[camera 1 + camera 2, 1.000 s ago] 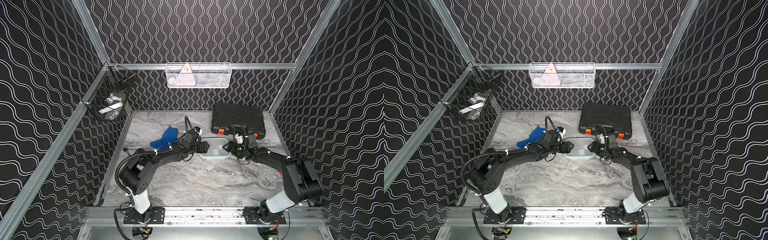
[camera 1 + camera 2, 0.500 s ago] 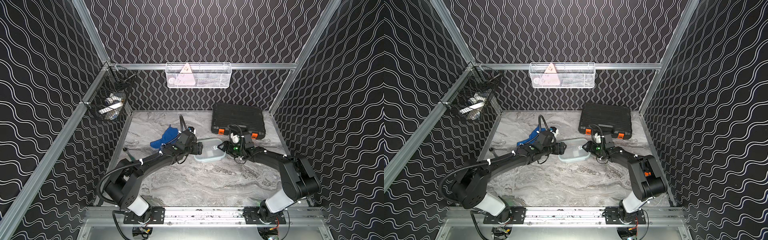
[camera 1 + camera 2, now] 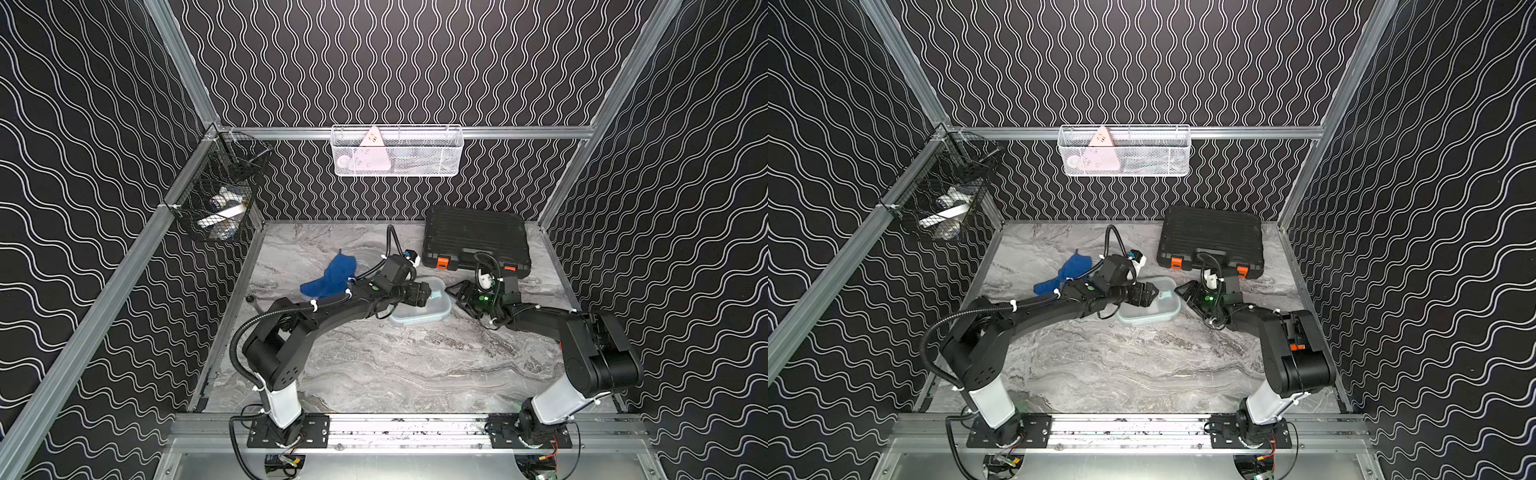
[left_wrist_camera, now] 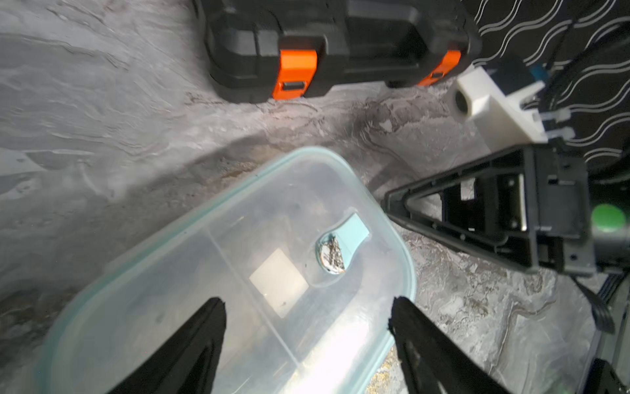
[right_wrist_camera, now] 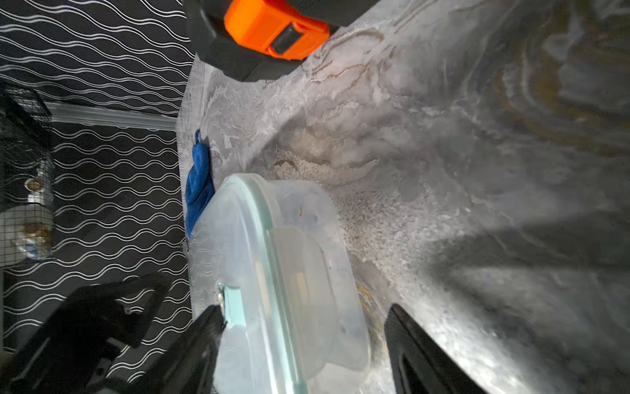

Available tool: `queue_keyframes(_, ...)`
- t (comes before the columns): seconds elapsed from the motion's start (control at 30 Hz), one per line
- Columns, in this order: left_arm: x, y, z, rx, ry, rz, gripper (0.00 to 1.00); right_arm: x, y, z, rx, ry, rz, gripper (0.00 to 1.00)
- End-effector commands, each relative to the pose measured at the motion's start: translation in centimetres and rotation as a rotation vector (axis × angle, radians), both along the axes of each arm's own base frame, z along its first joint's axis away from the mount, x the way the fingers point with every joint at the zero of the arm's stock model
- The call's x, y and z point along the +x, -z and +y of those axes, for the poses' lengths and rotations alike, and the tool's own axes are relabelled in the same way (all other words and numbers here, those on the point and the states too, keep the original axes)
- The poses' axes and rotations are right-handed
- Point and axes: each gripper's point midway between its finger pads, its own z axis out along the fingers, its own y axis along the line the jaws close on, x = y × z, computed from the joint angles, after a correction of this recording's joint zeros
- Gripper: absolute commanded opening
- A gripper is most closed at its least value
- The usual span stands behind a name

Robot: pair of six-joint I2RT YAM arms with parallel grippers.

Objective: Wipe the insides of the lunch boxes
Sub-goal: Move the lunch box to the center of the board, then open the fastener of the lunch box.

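Note:
The lunch box (image 3: 424, 318) (image 3: 1150, 318) is a clear container closed by a clear lid with a pale green rim. It lies in the middle of the marble table. My left gripper (image 3: 428, 291) (image 4: 306, 307) hangs open over the lid (image 4: 238, 273); one fingertip is above the clear panel, the other above the rim. My right gripper (image 3: 453, 291) (image 5: 303, 314) is turned sideways at the box's right end, open. One finger (image 5: 204, 341) sits by the lid's green tab (image 5: 233, 307), the other stands apart from the base. The inside shows only through the lid.
A blue cloth (image 3: 330, 278) (image 5: 197, 180) lies left of the box, behind my left arm. A black ribbed case (image 3: 473, 239) (image 4: 341, 44) with orange latches sits at the back right. A white wire basket (image 3: 397, 151) and a black one (image 3: 220, 203) hang on the walls.
My left gripper has moved right, from the box's left edge to over its lid. The right gripper stays at the box's right end with its jaws a little wider.

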Motion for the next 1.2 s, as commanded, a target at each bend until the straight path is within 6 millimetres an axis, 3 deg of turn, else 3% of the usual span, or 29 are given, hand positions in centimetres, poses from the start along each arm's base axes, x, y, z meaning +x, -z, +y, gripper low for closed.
queue_keyframes(0.0,-0.1,-0.1,-1.1,0.019,0.052,-0.04,0.81,0.9,-1.4,1.0,0.097,-0.006,-0.044,0.78)
queue_keyframes(0.17,-0.7,1.3,-1.2,0.104,0.066,-0.051,0.81,0.9,-0.3,1.5,0.183,0.006,-0.021,0.74)
queue_keyframes(0.53,-1.4,3.6,-1.6,0.244,0.096,-0.083,0.82,1.4,-0.2,1.9,0.273,0.029,-0.021,0.67)
queue_keyframes(1.07,-2.4,6.7,-1.8,0.3,0.129,-0.028,0.8,1.4,-0.9,2.3,0.389,0.039,-0.038,0.29)
queue_keyframes(1.17,-2.4,7.0,-1.8,0.304,0.132,-0.021,0.79,1.4,-0.8,2.0,0.394,0.05,-0.038,0.26)
